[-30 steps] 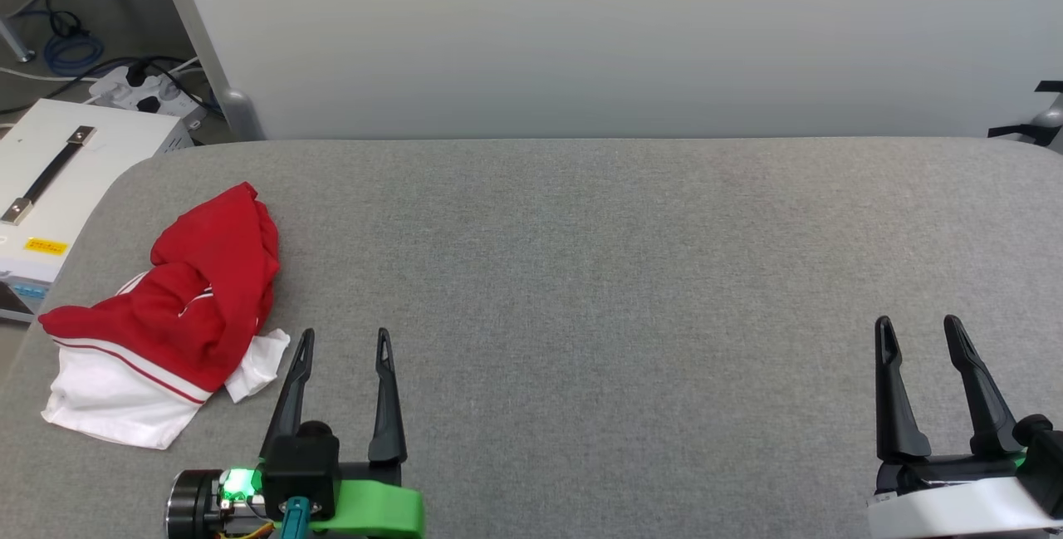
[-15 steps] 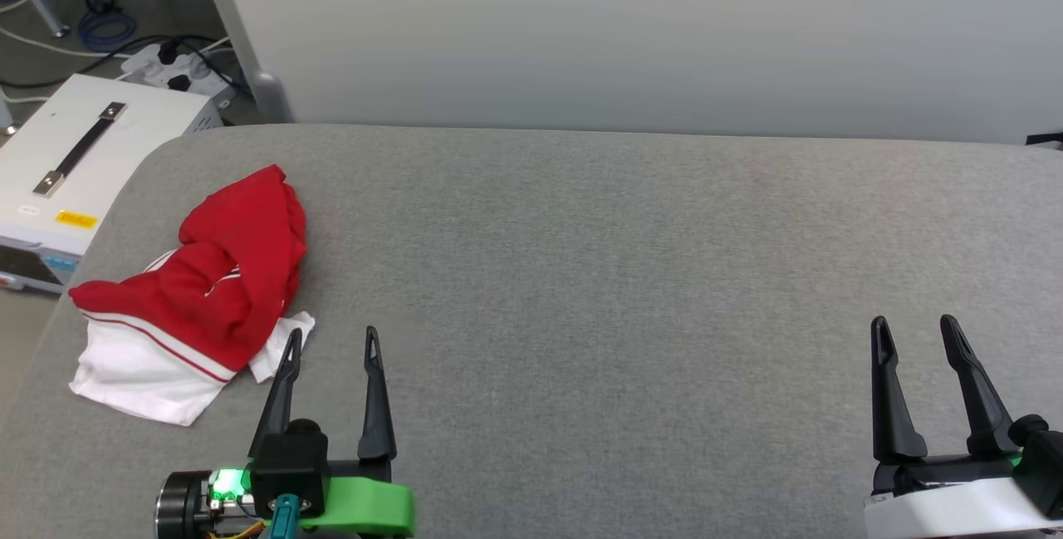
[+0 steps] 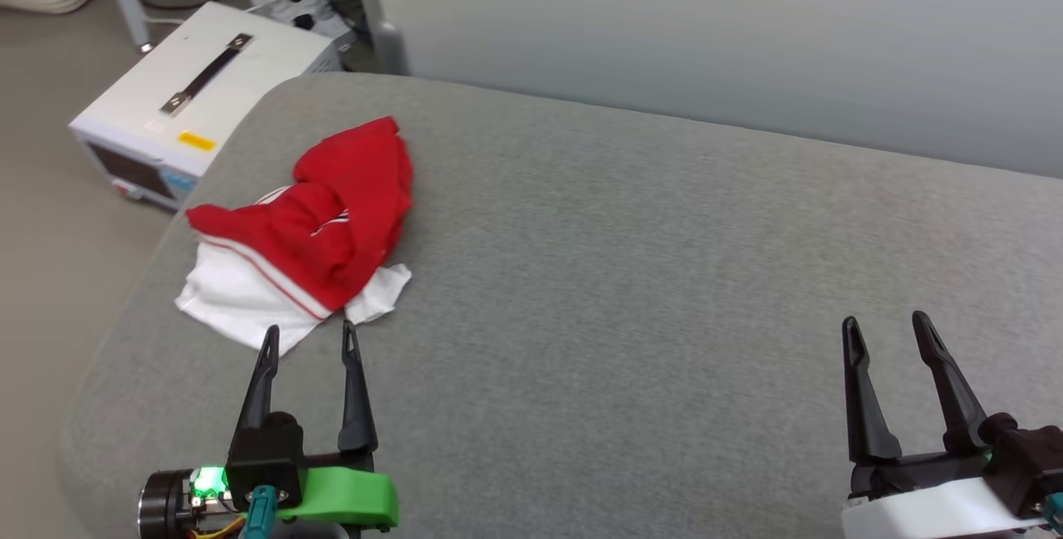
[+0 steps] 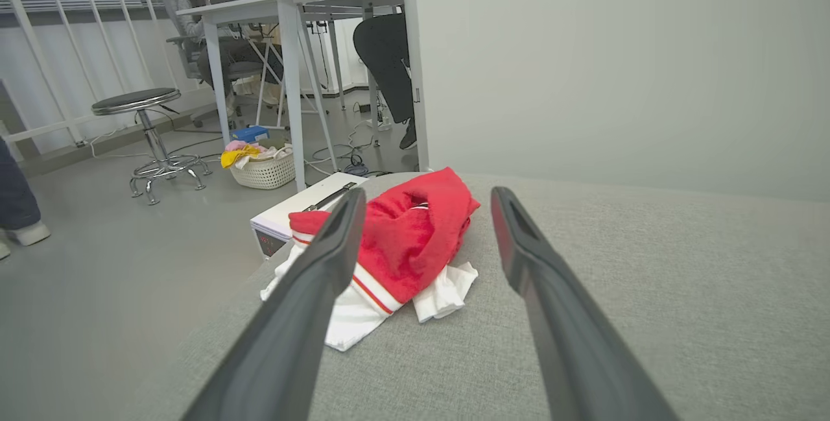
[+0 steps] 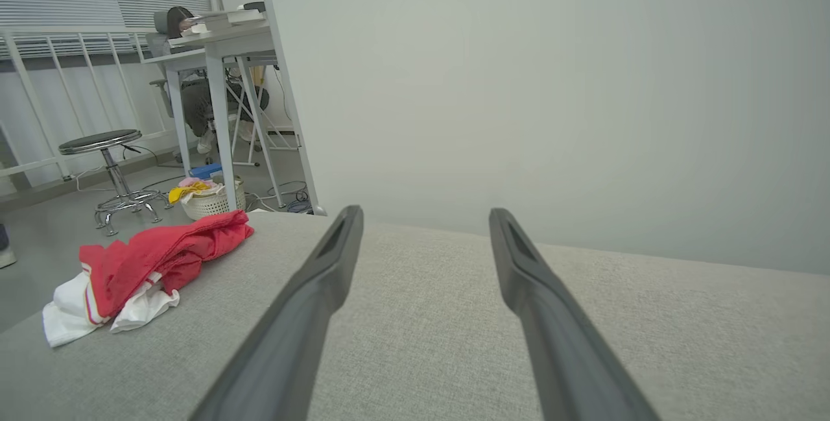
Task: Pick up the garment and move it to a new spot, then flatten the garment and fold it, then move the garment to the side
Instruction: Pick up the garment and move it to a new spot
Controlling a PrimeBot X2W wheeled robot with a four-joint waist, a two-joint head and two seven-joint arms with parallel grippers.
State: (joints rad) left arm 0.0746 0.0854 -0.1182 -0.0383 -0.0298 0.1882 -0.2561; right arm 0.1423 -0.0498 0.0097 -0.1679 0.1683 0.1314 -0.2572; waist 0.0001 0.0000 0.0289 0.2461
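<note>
Gaping empty, the left gripper (image 3: 310, 329) points at the garment (image 3: 332, 207); right gripper (image 3: 884, 319) likewise gapes.

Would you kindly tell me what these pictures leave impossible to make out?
- Garment front design: every view, crumpled folds hide it.
- Garment's left part: left wrist view, behind a finger of the left pincer.
- Right pincer base: head view, cut by the bottom edge.
- White box label text: head view, too small.
</note>
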